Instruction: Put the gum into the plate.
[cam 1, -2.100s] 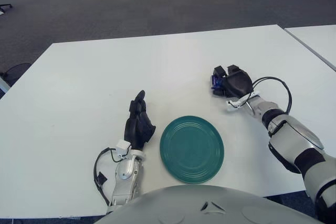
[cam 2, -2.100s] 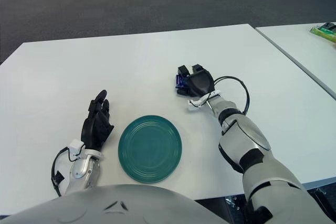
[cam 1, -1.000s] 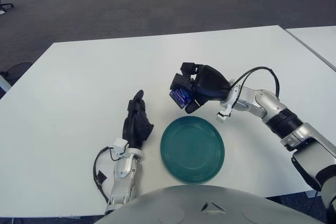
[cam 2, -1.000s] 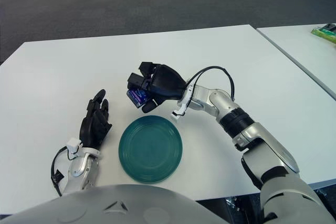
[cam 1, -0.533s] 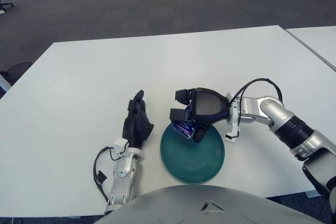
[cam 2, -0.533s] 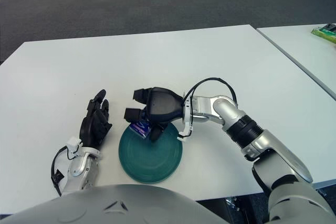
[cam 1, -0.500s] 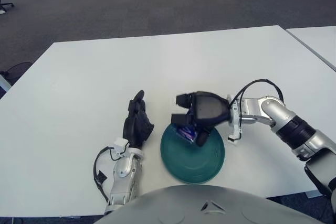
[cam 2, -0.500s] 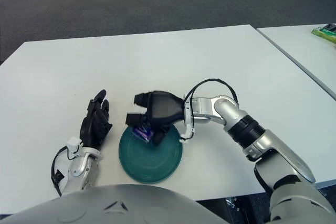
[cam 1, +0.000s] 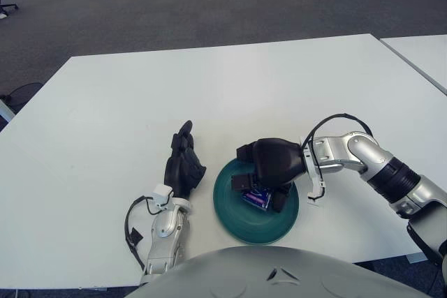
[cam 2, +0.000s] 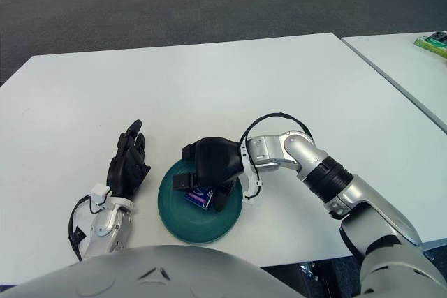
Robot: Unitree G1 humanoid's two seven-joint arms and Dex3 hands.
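The gum (cam 1: 256,197), a small blue-purple pack, lies low over the middle of the green plate (cam 1: 237,221), right under the right robot hand (cam 1: 269,172). The black fingers (cam 1: 242,181) curl down around the pack on both sides, so the hand has hold of it; whether the pack already touches the plate's surface cannot be told, since the fingers cover its edges. The palm faces down and toward the robot's left, with the knuckles above the plate's far half. The right forearm (cam 1: 363,162) reaches in from the right, bent at the wrist, with a black cable (cam 1: 335,120) looping above it.

The plate sits on the white tabletop (cam 1: 105,116) close to the robot's body. Just beside the plate's left rim, the left robot hand (cam 1: 184,169) is held above the tabletop, its fingers stretched forward and loosely together, holding nothing and touching neither plate nor gum.
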